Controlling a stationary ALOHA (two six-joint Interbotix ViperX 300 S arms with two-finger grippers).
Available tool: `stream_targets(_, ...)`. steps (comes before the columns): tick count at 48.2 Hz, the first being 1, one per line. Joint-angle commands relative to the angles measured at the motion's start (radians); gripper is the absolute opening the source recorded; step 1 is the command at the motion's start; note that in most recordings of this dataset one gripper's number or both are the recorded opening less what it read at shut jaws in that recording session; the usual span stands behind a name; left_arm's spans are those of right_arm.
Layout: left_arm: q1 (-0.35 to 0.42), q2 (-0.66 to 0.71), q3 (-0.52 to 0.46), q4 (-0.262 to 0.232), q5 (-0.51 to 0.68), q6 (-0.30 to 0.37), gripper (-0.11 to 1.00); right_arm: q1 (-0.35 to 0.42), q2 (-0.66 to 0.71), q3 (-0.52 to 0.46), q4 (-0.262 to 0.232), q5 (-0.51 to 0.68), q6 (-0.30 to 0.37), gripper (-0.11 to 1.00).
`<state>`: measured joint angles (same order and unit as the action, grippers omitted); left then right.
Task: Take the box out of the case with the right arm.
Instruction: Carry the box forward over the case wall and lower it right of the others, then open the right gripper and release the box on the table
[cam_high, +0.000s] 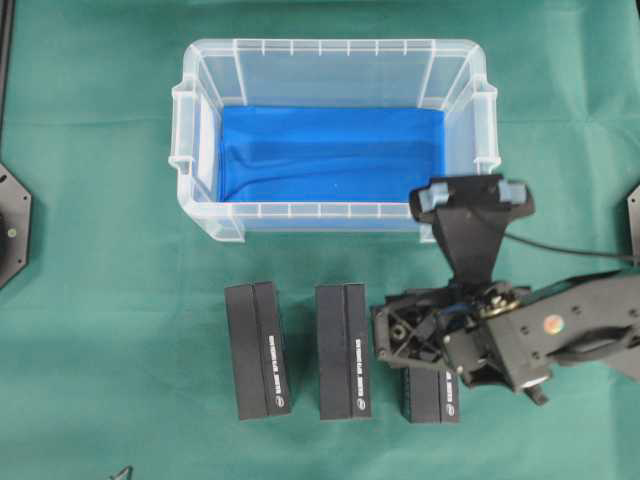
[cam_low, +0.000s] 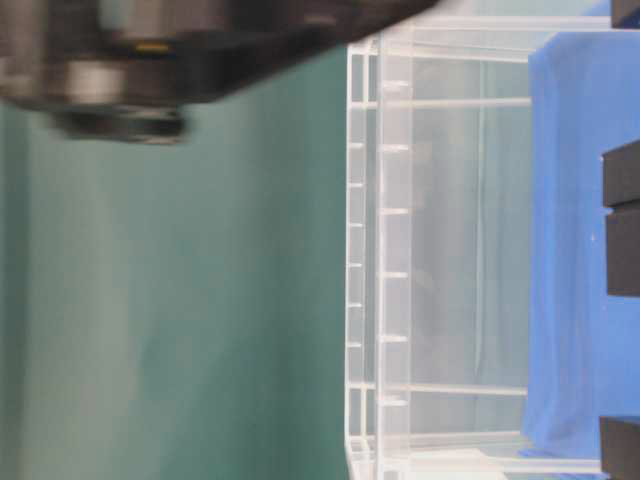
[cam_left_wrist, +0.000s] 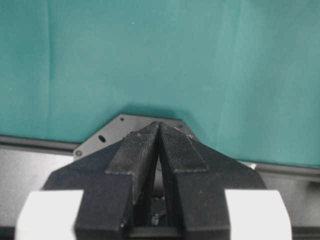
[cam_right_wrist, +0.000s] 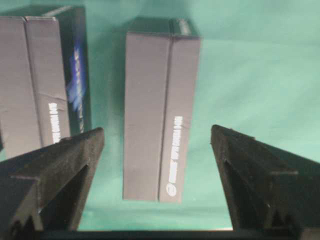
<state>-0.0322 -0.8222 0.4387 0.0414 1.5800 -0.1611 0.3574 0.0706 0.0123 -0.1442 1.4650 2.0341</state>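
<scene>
The box (cam_high: 430, 392) the task concerns lies on the green cloth (cam_high: 110, 330) outside the case (cam_high: 330, 60), just in front of the case's near right corner, mostly hidden under the right gripper (cam_high: 415, 335) in the overhead view. In the right wrist view it sits between the spread fingers (cam_right_wrist: 60, 165) with clear cloth on both sides, so the claw pinches nothing. The case itself holds only its blue lining (cam_high: 330, 155). Two more boxes lie in a row in front of the case's near wall: the middle box (cam_high: 343, 350) and the left box (cam_high: 258, 348). The likely trouble now is in pulling away: a finger passing low could clip the freed box and push it toward the middle box, or the arm could catch the case's rim. The left gripper (cam_left_wrist: 157, 145) is pressed together, well away from the case.
</scene>
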Motion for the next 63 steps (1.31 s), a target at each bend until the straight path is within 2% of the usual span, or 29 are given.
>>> stream_targets(1,0.003,0.003,-0.011,0.003,-0.005,0.002,0.0,-0.009,-0.034,-0.071,-0.008,0.063,-0.021,0.86)
stream_targets(9,0.003,0.002,-0.011,0.003,-0.005,0.0,0.0,-0.015,-0.034,-0.133,-0.009,0.124,-0.054,0.86)
stream_targets(19,0.003,0.002,-0.011,0.003,-0.005,0.0,0.0,-0.018,-0.035,-0.129,-0.011,0.132,-0.06,0.86)
stream_targets(32,0.003,0.003,-0.011,0.003,-0.005,0.0,0.0,-0.005,-0.121,-0.009,0.003,0.092,-0.038,0.86)
stream_targets(38,0.002,0.003,-0.011,0.003,-0.005,0.0,0.0,0.015,-0.176,0.061,0.008,0.078,0.003,0.86)
stream_targets(54,0.002,0.005,-0.011,0.002,-0.005,0.0,0.0,0.109,-0.339,0.241,0.021,0.08,0.17,0.86)
stream_targets(63,0.003,0.006,-0.011,0.003,-0.005,0.0,0.0,0.117,-0.373,0.276,0.015,0.08,0.181,0.84)
